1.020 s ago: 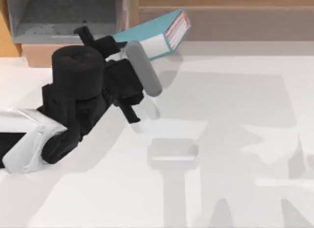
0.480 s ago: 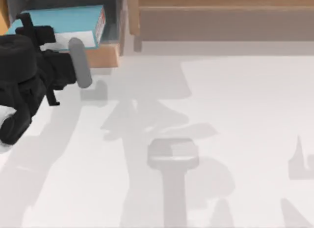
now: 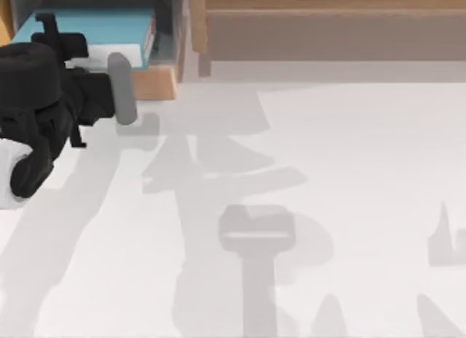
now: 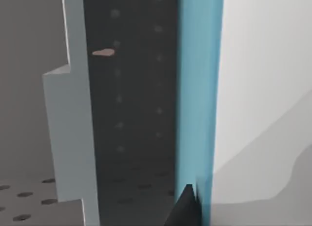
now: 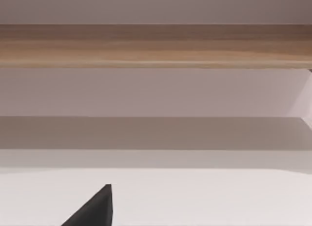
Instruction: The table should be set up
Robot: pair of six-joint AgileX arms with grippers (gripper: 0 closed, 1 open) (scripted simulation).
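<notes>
The off-white bench (image 3: 349, 207) spreads across nearly the whole top view, its bare surface crossed by grey shadows. At the far left of that view my left arm reaches toward the back edge, and the left claw (image 3: 51, 32) lies over a teal-covered book (image 3: 109, 28). The book rests flat inside a grey-lined box (image 3: 164, 32) with a light wooden front, which stands at the bench's back left corner. In the left wrist view the book's teal cover (image 4: 195, 89) runs alongside the dark, dotted inner wall of the box (image 4: 131, 114), and a black fingertip (image 4: 185, 209) touches the cover's edge; whether the claw grips the book or has let go, I cannot tell. Behind the bench, to the right of the box, a long light-brown wooden shelf (image 3: 328, 17) runs along the back. The right wrist view looks over the bench at this shelf (image 5: 156, 46), with one black fingertip (image 5: 95, 209) of the right claw at its lower edge; its opening I cannot tell.
</notes>
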